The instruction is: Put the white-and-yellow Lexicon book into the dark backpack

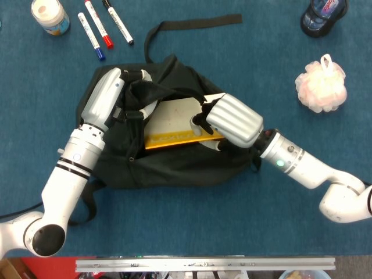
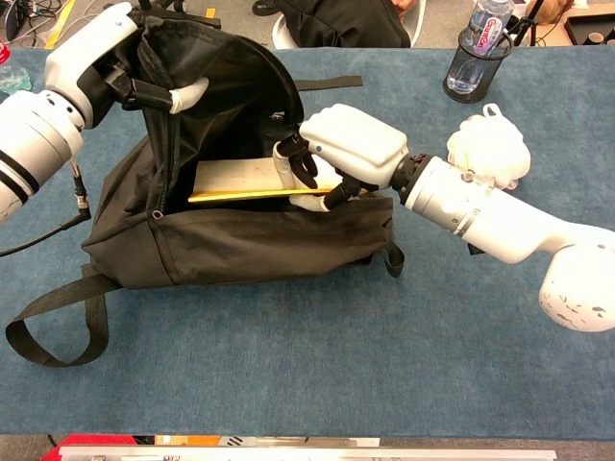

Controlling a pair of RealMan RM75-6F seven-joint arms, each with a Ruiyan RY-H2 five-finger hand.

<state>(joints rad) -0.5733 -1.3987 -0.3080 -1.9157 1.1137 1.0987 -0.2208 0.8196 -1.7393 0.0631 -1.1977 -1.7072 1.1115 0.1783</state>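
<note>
left robot hand grips the backpack flap, holding its mouth wide; right robot hand clamps the book, half inside, far end visible

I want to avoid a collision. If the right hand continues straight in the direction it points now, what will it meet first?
Probably the inner fabric of the backpack at its far left end; the right hand points into the opening, holding the book. Depth is unclear.
</note>
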